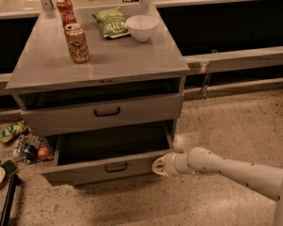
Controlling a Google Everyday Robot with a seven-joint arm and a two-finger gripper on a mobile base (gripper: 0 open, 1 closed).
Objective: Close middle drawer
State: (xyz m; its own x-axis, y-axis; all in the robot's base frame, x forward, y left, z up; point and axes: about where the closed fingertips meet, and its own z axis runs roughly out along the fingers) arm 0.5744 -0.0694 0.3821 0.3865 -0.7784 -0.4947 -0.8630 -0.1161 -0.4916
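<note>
The middle drawer is the wide grey one pulled out of the cabinet, with a small black bar handle at the centre of its front and an empty grey box behind it. My gripper is at the end of the white arm that comes in from the lower right. It rests against the right end of the drawer's front. The drawer above it stands out a little from the cabinet.
On the grey cabinet top stand two cans, a green chip bag and a white bowl. Litter lies on the floor left of the cabinet. Speckled floor lies to the right.
</note>
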